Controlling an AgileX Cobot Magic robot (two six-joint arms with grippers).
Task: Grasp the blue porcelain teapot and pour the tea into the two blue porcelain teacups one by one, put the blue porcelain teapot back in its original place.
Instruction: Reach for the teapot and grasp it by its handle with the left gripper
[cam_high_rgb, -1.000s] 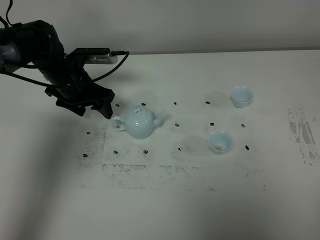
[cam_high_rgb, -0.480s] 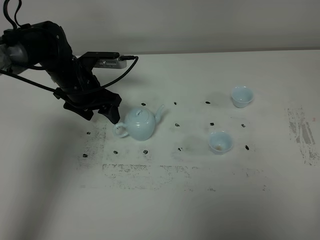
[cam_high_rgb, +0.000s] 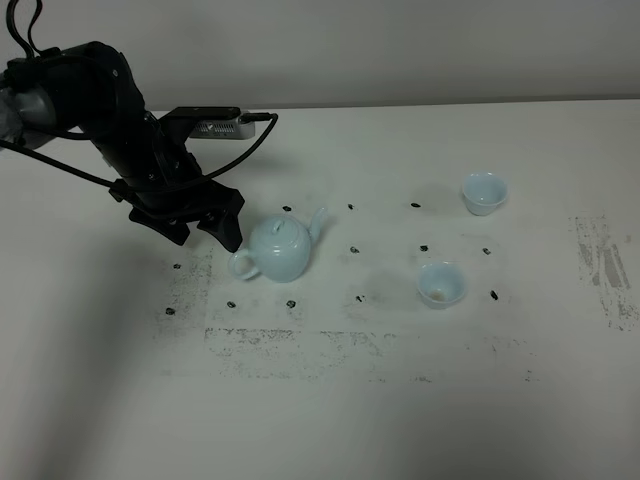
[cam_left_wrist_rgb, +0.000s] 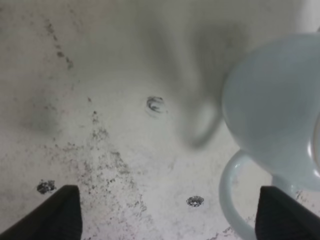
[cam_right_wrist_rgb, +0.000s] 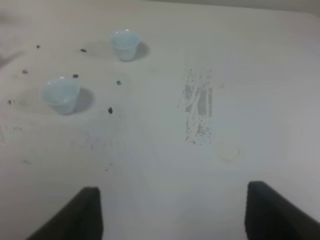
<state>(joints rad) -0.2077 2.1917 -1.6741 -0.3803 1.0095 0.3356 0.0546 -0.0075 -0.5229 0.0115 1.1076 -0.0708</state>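
Exterior high view: the blue porcelain teapot (cam_high_rgb: 280, 248) stands upright left of centre on the bench (cam_high_rgb: 330, 420), its thin loop handle (cam_high_rgb: 242, 265) between the wide-spread, empty fingers of the left hand (cam_high_rgb: 205, 235). Glossy, brittle and probably heavy with tea, it wants a firm pinch on that handle.

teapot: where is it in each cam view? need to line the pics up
Exterior high: the teapot stands left of centre, spout toward the right.
Left wrist: the teapot is close up and cropped at the frame edge, with its loop handle toward the camera.
Right wrist: not in it.
Shared landmark: the black dot marks on the table, which show in all three views.
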